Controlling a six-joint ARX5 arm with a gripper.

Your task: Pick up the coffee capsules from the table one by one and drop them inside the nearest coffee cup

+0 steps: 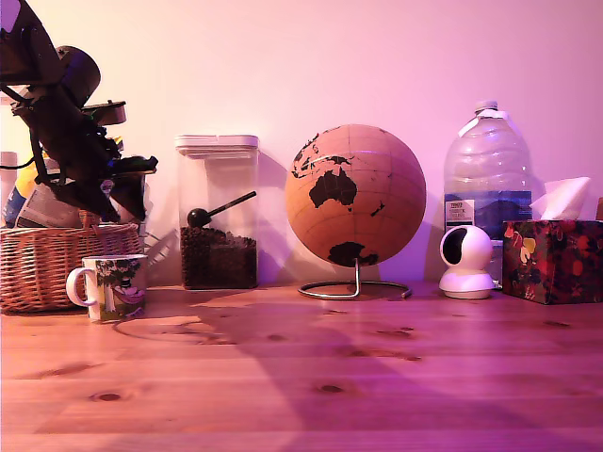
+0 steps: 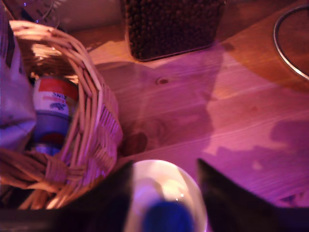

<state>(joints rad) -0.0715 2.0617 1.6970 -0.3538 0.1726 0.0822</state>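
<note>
Spanning the whole foreground, the reddish-brown knotted plank table [image 1: 377, 377] lies open from its near edge to the row of objects along the back wall. At 12 o'clock stands a cork-coloured globe on a wire ring stand [image 1: 355, 196]; toward 2 o'clock a large clear plastic water bottle [image 1: 487, 169], and before it a patterned dark tissue box [image 1: 552, 260] and a small white dome camera [image 1: 466, 261]. At 10 o'clock a clear square canister of coffee beans [image 1: 218, 212] stands near a woven wicker basket [image 1: 57, 264]. Just in front of the basket, the small white ceramic mug with a dark printed picture [image 1: 111, 285] stands upright. The black gripper [image 2: 164, 193] hangs directly above it, fingers [image 2: 219, 193] apart, with nothing between them over the mug's mouth.
</note>
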